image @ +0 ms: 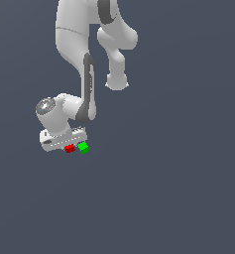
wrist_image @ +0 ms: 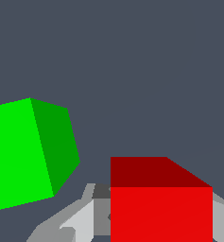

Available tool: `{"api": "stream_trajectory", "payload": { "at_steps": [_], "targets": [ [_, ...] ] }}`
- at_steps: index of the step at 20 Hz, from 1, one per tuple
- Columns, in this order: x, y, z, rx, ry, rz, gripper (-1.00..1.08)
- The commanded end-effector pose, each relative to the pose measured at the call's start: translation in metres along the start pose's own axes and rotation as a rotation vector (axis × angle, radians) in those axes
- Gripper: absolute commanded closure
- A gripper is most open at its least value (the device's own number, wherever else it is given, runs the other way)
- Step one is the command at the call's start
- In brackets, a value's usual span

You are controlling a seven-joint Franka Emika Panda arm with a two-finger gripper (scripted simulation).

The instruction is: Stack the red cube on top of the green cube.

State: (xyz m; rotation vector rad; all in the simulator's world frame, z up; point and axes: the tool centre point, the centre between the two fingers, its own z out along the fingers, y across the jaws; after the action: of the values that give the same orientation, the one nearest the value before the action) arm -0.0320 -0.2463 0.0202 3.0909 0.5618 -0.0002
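Red cube (wrist_image: 160, 208) sits between the tool's (image: 69, 147) fingers, apparently gripped; green cube (image: 83, 147) lies just beside it, toward the exterior view's right.

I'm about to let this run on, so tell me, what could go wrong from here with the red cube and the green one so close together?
1. The green cube sits right beside the red cube, so the end effector could nudge it while lifting.
2. The wrist view shows the red cube between the fingers, but not whether they grip it; it could slip.
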Motion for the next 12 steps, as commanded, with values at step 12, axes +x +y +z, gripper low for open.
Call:
{"api": "stream_trajectory", "payload": {
  "at_steps": [12],
  "targets": [
    [-0.001,-0.001,-0.037,0.000,0.000,0.000,1.08]
  ]
}}
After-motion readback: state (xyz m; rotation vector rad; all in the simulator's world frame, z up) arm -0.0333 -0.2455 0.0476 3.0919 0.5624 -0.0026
